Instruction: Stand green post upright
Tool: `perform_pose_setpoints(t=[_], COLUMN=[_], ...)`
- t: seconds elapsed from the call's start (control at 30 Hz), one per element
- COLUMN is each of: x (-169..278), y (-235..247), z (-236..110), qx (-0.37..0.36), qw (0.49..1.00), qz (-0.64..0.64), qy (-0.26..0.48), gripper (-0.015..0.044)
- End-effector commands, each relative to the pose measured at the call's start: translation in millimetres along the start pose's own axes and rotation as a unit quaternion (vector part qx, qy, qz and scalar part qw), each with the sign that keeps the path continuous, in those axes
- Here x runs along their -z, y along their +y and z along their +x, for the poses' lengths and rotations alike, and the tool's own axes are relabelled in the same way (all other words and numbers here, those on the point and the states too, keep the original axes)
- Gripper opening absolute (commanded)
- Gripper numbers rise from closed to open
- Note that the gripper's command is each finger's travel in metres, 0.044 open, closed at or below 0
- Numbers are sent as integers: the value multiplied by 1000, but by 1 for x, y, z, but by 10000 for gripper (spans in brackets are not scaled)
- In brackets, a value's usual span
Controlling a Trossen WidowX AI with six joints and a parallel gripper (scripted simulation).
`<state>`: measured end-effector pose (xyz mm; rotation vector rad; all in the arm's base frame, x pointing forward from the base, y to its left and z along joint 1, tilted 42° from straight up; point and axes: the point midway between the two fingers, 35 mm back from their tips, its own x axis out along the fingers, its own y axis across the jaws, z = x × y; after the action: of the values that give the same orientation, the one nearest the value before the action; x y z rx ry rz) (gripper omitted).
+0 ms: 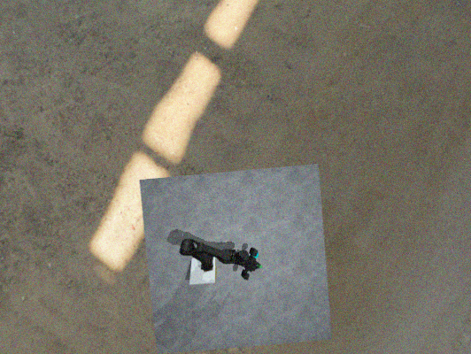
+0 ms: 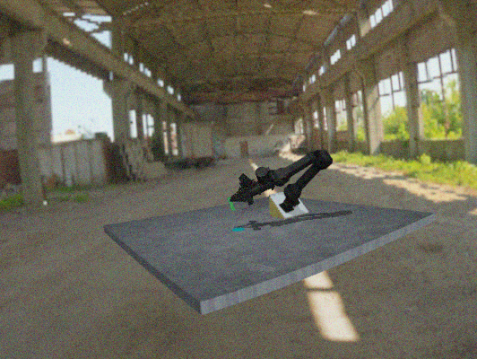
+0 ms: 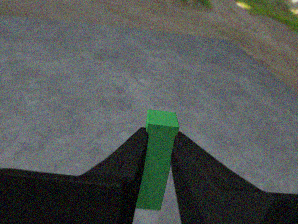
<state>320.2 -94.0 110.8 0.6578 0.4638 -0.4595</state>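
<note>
The green post [image 1: 260,266] [image 2: 231,205] [image 3: 157,165] is held between the fingers of my gripper [image 2: 230,200] [image 3: 159,136], which is shut on it. In the exterior view the post hangs steeply, near upright with a slight tilt, in the air above the slab. The cyan circle [image 1: 257,255] [image 2: 238,230] lies flat on the slab, below the gripper in the exterior view; in the top view the arm covers most of it. The circle does not show in the wrist view.
The grey slab [image 1: 283,199] [image 2: 179,260] [image 3: 75,90] bears everything. A white and yellow wedge-shaped block [image 1: 203,276] [image 2: 274,207] stands at the arm's base. The arm's shadow falls on the slab beside the circle.
</note>
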Motion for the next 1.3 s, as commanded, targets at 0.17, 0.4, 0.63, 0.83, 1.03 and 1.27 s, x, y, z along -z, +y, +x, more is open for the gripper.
perform_pose_setpoints(t=[0.17,0.4,0.63,0.83,1.03,1.27], x=[0,-1,-1,-1,-1,-1], y=[0,0,0,0,0,-1], z=[-7,-12,-17,-22,-28,-32], qx=[-10,-19,-29,-37,-47,-54], qw=[999,998,996,993,990,988], qz=[16,29,42,55,67,77], qy=[-30,-53,-75,-94,-112,-126], gripper=[23,23,23,23,23,23])
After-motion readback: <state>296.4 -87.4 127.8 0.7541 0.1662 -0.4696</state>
